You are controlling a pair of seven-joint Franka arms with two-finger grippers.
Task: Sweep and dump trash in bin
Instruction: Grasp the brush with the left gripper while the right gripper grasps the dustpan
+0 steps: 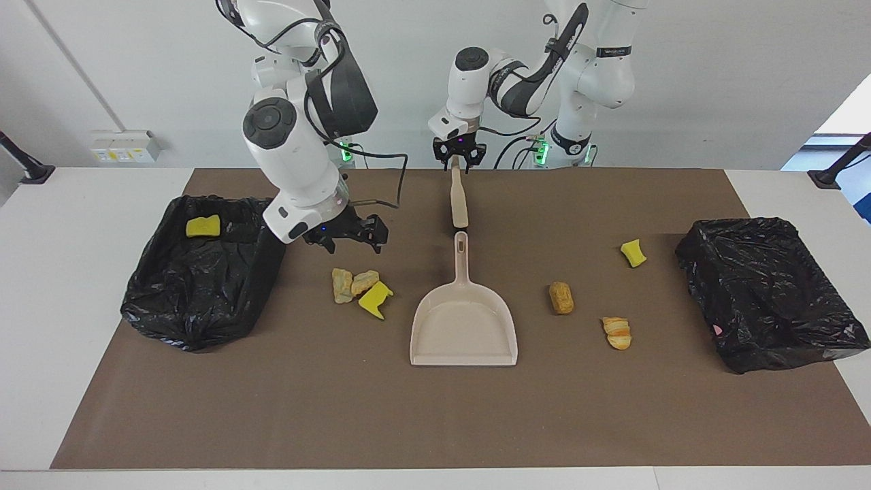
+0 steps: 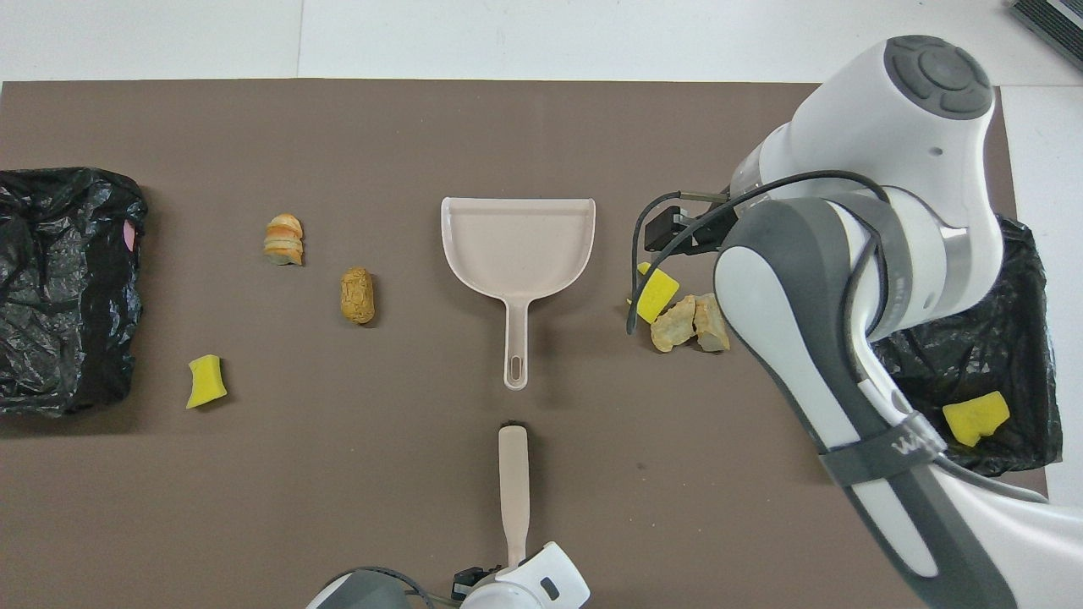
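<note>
Surface point(image 1: 435, 422): brown mat, filling most of the facing view.

Two black-lined bins: one at frame left point(image 1: 197, 299) with a yellow sponge chunk point(image 1: 203, 226) inside, upper corner; the other point(image 1: 769, 292) at frame right.

Beige dustpan point(image 1: 463, 320), frame centre, long axis vertical in the frame, handle up toward the robots, mouth down.

Brush handle point(image 1: 459, 197) just above the dustpan handle, same line, a small gap between.

Left tool point(image 1: 460, 160), top centre, is closing on the brush handle's upper end.

Right tool point(image 1: 350, 235), centre-left, hangs just above a trash cluster; its fingers are wide apart.

Trash: two tan lumps point(image 1: 350, 282) touching a yellow chunk point(image 1: 374, 299), below the right tool. Right of the dustpan: brown lump point(image 1: 561, 297), long axis upright; sliced bread lump point(image 1: 618, 333); yellow chunk point(image 1: 633, 252) upper right.
</note>
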